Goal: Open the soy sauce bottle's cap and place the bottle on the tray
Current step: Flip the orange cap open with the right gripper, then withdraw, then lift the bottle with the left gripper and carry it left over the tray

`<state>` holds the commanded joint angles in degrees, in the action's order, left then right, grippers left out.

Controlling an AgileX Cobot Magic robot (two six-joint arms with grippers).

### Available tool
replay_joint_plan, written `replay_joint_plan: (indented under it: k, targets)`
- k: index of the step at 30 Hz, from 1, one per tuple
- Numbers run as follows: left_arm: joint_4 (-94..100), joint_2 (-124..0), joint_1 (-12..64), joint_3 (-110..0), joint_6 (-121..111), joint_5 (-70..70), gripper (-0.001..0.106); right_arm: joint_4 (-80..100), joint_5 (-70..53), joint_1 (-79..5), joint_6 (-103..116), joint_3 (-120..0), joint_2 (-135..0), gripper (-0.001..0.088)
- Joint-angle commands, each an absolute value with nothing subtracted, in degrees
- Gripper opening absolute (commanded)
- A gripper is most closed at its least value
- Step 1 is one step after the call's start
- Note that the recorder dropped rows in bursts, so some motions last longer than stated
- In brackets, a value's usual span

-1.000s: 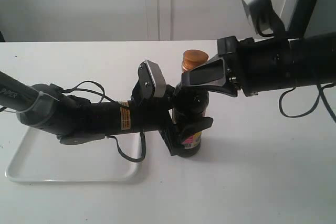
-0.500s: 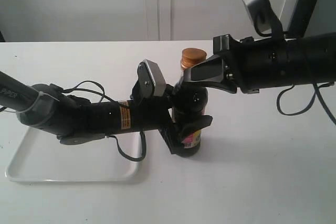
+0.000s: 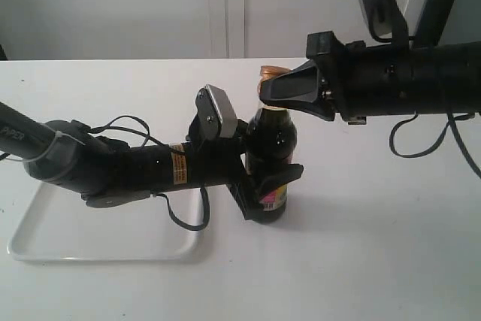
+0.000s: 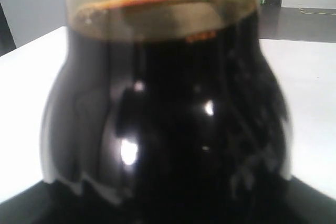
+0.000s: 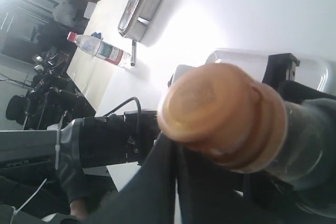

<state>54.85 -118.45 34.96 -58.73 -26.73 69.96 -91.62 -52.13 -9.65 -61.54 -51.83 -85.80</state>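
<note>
The soy sauce bottle [image 3: 269, 144] stands upright on the white table, right of the tray [image 3: 45, 244]. My left gripper [image 3: 267, 189] is shut on the bottle's lower body, across the label. The dark glass [image 4: 173, 119] fills the left wrist view and hides the fingers there. My right gripper [image 3: 264, 89] is shut, its fingertips pressed together against the side of the copper-orange cap [image 3: 272, 72]. In the right wrist view the cap [image 5: 220, 111] looks closed on its collar, with the closed gripper [image 5: 176, 142] touching under its rim.
The left arm [image 3: 128, 167] lies across the tray's far side. The right arm [image 3: 406, 80] reaches in from the right, level with the bottle's top. In the right wrist view a metal pan [image 5: 139, 3] and a water bottle [image 5: 97, 48] sit further off.
My right gripper has risen from the bottle's neck to cap height and now covers part of the cap. The left gripper and the bottle have stayed in place.
</note>
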Motion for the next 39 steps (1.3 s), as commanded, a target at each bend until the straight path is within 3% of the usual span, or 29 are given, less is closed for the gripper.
replay_joint_plan:
  k: [24, 31, 39]
  targets:
    - [54.74, -118.45, 34.96, -58.73, -26.73, 69.96, 0.0, -89.5, -35.91, -8.98, -63.46, -58.89, -79.98, 0.0]
    - [54.06, -118.09, 34.96, -58.73, -26.73, 69.96, 0.0, -66.45, -24.28, -8.98, -54.43, -58.6, -75.48, 0.0]
    - [52.65, -115.36, 34.96, -58.73, -27.52, 69.71, 0.0, -32.59, -26.27, -8.86, -34.65, -58.6, -74.55, 0.0]
